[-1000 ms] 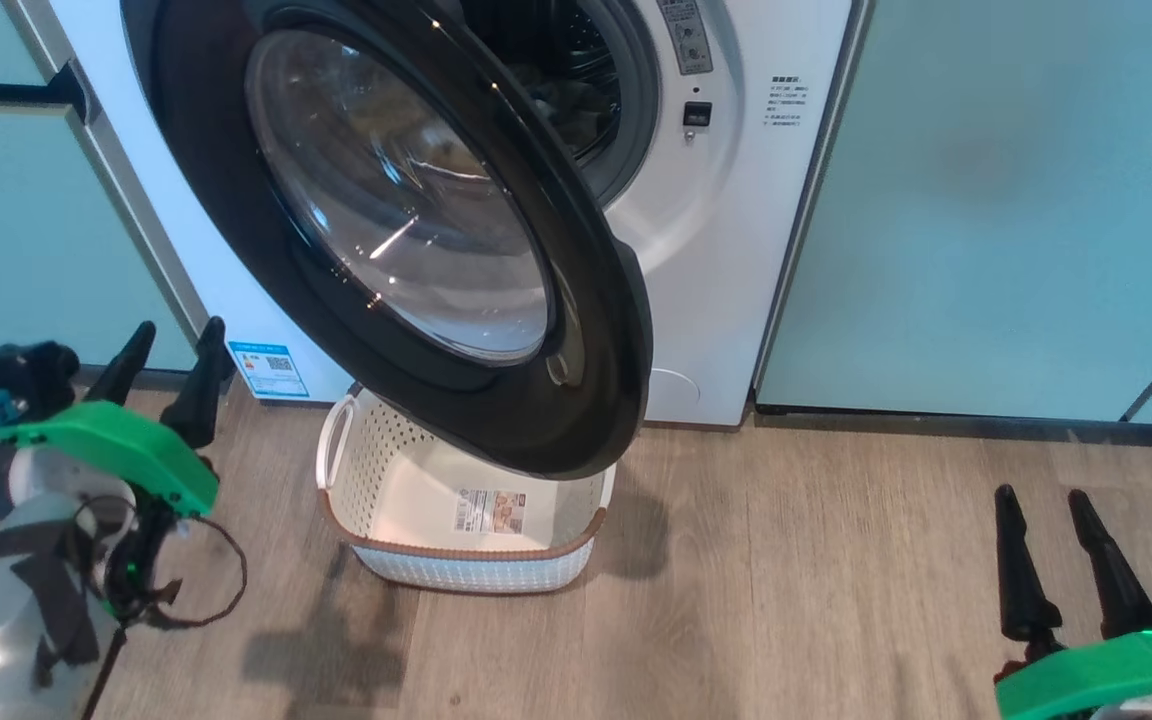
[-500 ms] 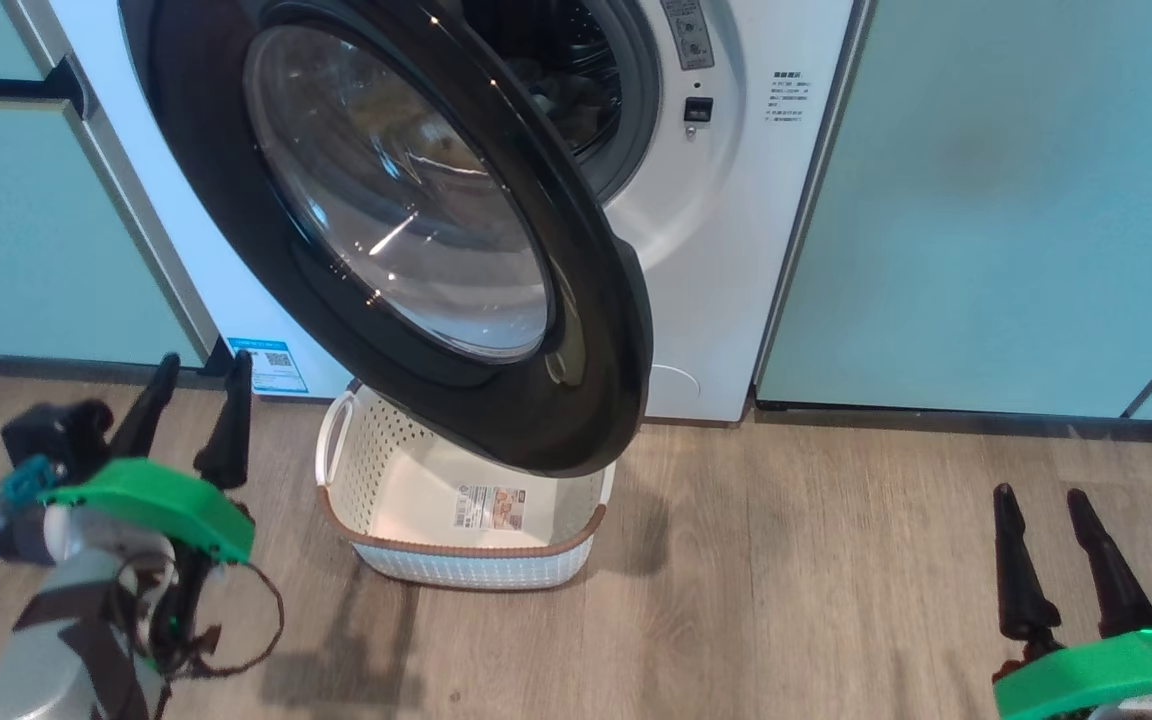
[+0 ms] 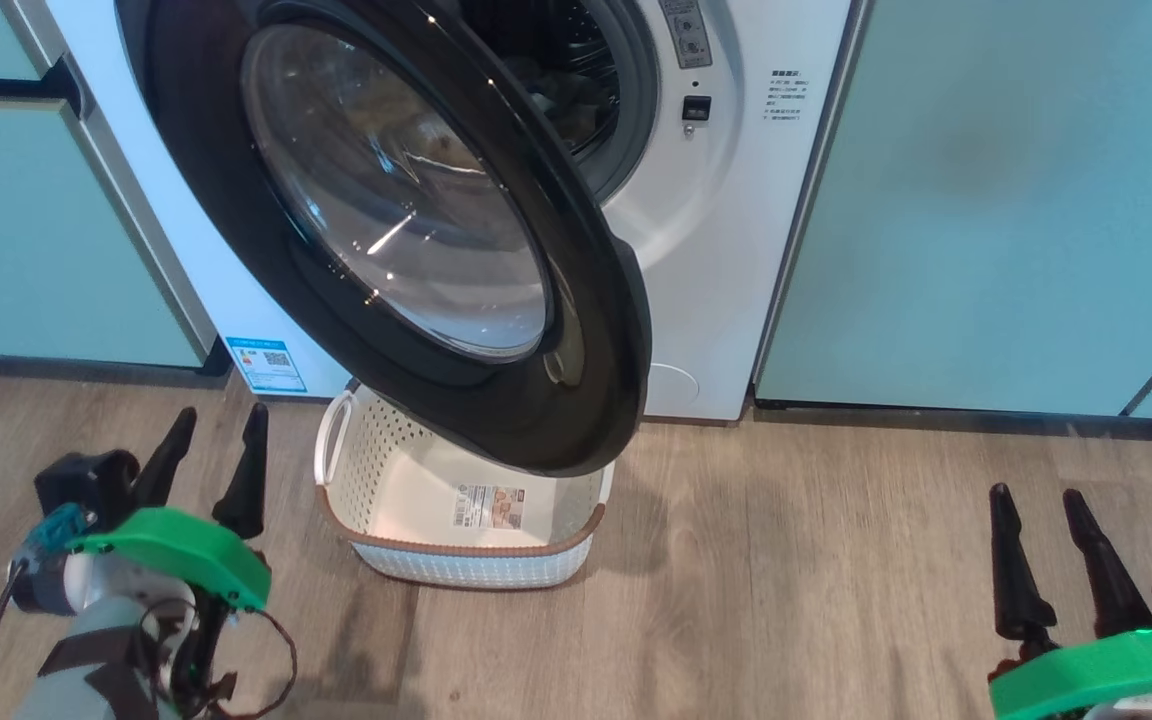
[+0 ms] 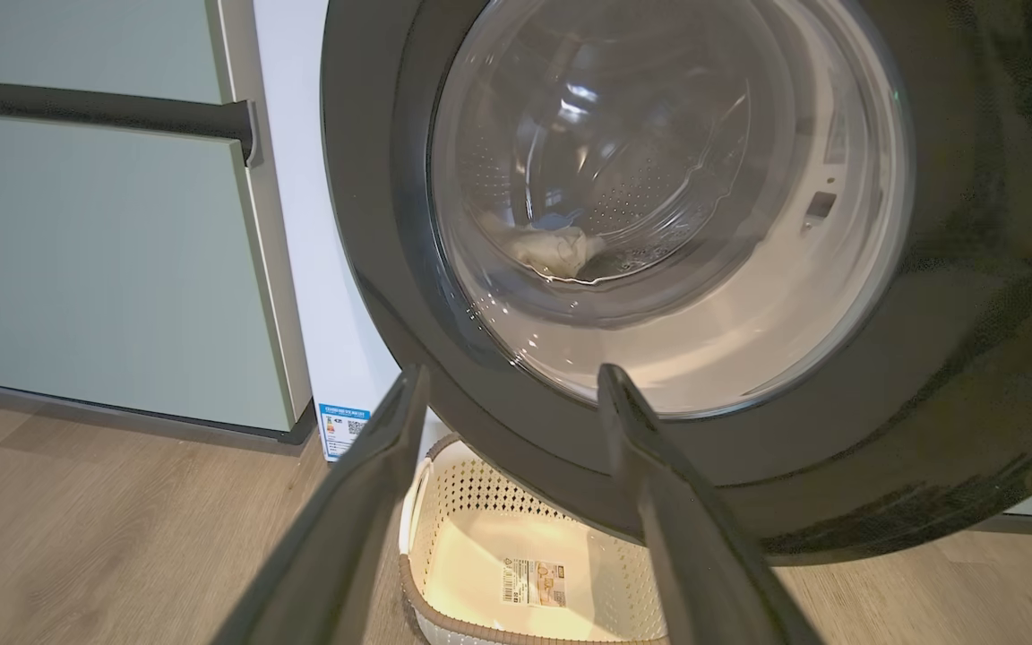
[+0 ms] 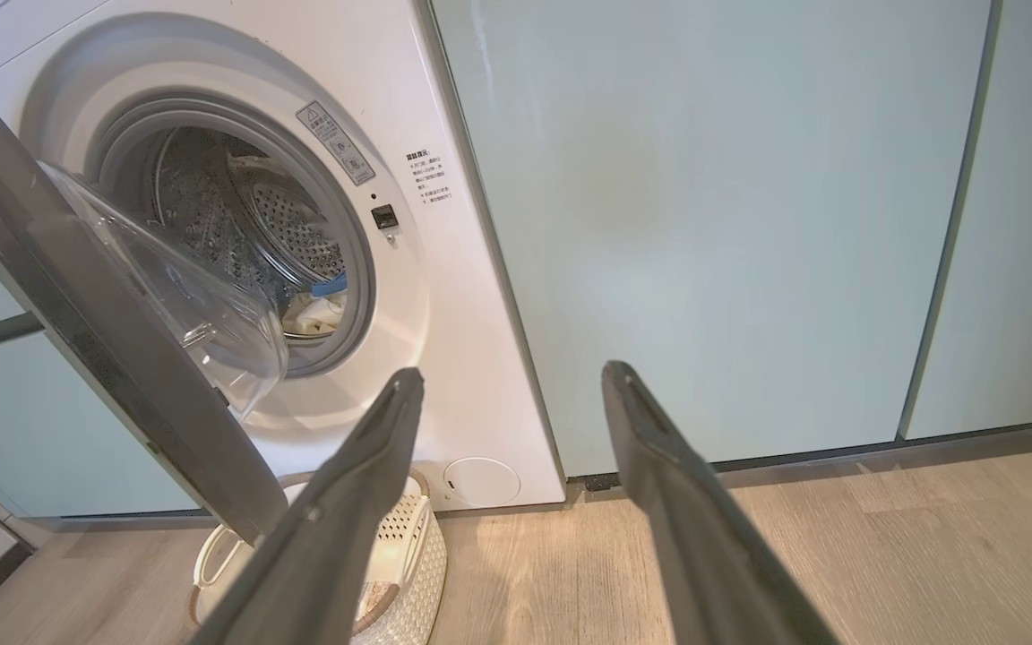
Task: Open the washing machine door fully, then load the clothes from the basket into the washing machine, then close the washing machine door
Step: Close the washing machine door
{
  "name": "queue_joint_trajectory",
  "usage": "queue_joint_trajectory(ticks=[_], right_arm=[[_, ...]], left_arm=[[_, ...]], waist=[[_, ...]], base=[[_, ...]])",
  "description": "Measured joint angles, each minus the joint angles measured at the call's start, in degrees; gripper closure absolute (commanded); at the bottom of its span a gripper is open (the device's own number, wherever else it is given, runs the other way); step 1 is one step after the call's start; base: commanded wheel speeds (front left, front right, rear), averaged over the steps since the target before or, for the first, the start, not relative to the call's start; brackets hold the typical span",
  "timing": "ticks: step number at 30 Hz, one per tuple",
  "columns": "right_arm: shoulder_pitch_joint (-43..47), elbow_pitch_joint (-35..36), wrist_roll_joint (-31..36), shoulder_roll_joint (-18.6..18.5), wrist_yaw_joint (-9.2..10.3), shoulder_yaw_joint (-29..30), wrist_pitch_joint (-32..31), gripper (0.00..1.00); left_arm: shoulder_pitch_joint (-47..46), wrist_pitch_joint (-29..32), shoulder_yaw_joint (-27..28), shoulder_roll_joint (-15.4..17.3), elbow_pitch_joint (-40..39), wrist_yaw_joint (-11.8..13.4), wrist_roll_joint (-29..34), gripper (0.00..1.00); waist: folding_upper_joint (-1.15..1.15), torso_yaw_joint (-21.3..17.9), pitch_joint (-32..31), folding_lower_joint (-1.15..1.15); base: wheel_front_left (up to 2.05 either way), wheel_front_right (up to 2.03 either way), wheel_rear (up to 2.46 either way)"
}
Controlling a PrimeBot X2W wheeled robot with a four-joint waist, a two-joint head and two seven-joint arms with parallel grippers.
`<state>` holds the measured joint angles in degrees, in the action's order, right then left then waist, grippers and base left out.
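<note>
Drawn back from the foot of the machine over the past second, the robot's left claw (image 3: 222, 410) sits lower in the head view, above the pale wood-plank floor (image 3: 786, 600), its two long dark fingers spread apart and holding nothing. Behind it stands a pale teal cabinet (image 3: 36, 230) with a dark bar handle. Just right of the cabinet is the big white front-loading washing machine (image 3: 716, 250), a small blue sticker (image 3: 269, 363) low on its front, beyond the left claw's tips. The large round door (image 3: 396, 200), glossy black rim around a bulging clear glass bowl, stands swung out from the drum mouth. Below its lower edge, on the floor against the machine, rests the small cream perforated plastic basket (image 3: 466, 548) with a brown rim, a printed label showing on its base; it lies just right of the left claw, not touching. In the right wrist view, pale yellow garments (image 5: 317, 312) with a blue trim piece lie inside the steel drum. Farther right runs a wide teal cabinet front (image 3: 1016, 200). The right claw (image 3: 1037, 493), fingers likewise apart and empty, hangs well clear of basket and door.
</note>
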<state>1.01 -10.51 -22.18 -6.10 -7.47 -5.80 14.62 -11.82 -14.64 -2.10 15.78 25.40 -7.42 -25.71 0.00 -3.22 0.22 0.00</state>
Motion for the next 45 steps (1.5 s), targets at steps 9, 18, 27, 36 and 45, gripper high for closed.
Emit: queue_joint_trajectory(ticks=[9, 18, 27, 36, 45], right_arm=[[0.0, 0.0, 0.0, 0.1, 0.0, 0.1, 0.0, 0.0], [-0.1, 1.6, -0.6, 0.7, 0.0, 2.2, 0.0, 1.0], [-6.3, 9.3, -0.4, 0.7, 0.0, 4.3, 0.0, 1.0], [-16.9, 17.4, -0.6, 0.7, 0.0, -2.1, 0.1, 1.0], [-25.0, 19.7, 3.1, 0.3, 0.0, -17.6, 0.1, 1.0]], left_arm=[[0.0, 0.0, 0.7, -0.3, 0.0, 0.0, 1.1, 0.0], [0.4, 0.0, 0.7, -0.5, -0.5, 0.0, 1.6, 0.0], [2.5, 0.0, 0.7, -1.1, -2.2, 0.0, 2.5, 0.0], [2.5, 0.0, -0.1, -2.2, -2.4, 0.0, 4.0, 0.0], [2.5, 0.0, -1.3, -3.0, -2.4, 0.0, 4.0, 0.0]], waist=[[0.0, 0.2, 0.0, 0.0], [0.0, 0.5, 0.0, 0.0], [0.0, 1.6, 0.3, 0.0], [0.0, 4.7, 0.4, 0.0], [0.0, 9.5, 0.4, 0.0]], base=[[0.0, 0.0, 0.0], [0.0, 0.0, 0.0], [0.0, 0.0, 0.0], [0.0, 0.0, 0.0], [0.0, 0.0, 0.0]])
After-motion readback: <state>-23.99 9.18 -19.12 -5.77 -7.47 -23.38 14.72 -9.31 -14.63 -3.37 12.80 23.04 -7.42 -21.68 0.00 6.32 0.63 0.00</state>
